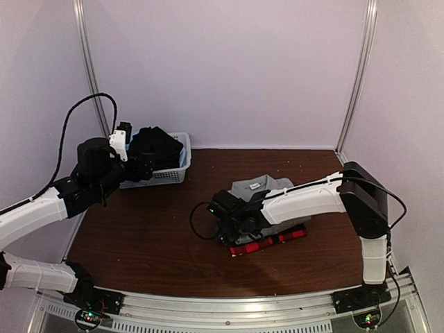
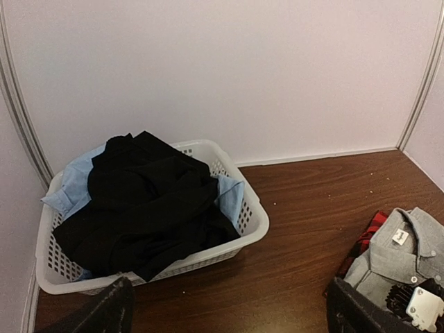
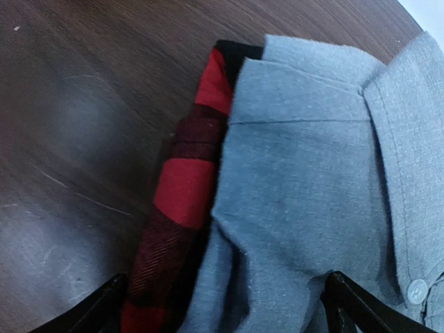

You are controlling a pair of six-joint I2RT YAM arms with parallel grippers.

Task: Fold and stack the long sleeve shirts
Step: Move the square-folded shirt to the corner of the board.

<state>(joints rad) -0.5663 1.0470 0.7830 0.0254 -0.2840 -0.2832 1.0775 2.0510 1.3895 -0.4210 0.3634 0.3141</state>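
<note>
A grey shirt (image 1: pixel 260 187) lies folded on top of a red-and-black plaid shirt (image 1: pixel 270 243) mid-table. My right gripper (image 1: pixel 222 218) hovers low over the left edge of this stack. In the right wrist view the gripper (image 3: pixel 225 316) is open: one finger stands over the table beside the plaid shirt (image 3: pixel 182 201), the other over the grey shirt (image 3: pixel 312 173). A black shirt (image 2: pixel 139 201) is heaped on a light blue shirt (image 2: pixel 73 184) in the white basket (image 2: pixel 260 222). My left gripper (image 2: pixel 232 320) is open and empty, raised just in front of the basket (image 1: pixel 182 170).
The basket stands at the table's back left, close to the left wall and a metal frame post (image 1: pixel 90 62). Bare brown table (image 1: pixel 152 236) stretches between basket and stack. The right arm's black elbow (image 1: pixel 364 191) rises at the right.
</note>
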